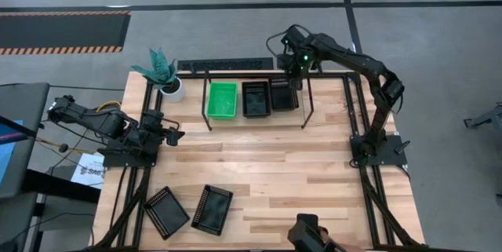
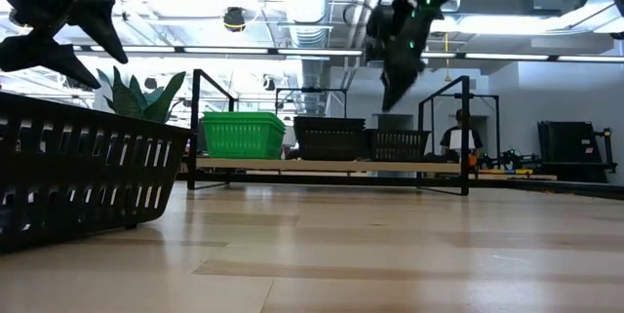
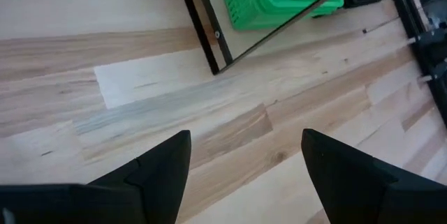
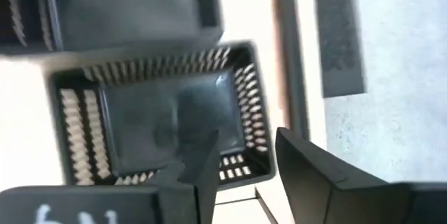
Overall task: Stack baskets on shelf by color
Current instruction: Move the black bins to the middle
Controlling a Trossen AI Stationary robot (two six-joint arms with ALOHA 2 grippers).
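The shelf stands at the table's far middle. On its board, left to right, sit a green basket, a black basket and another black basket. My right gripper is open and empty, hovering just above the right black basket; in the low view it is clear of the basket's rim. My left gripper is open and empty above the table's left side. Two more black baskets lie on the table near the front left.
A potted plant stands left of the shelf at the far edge. A long black strip lies behind the shelf. The shelf's upright posts flank the baskets. A person stands in the room beyond. Bare wood lies mid-table.
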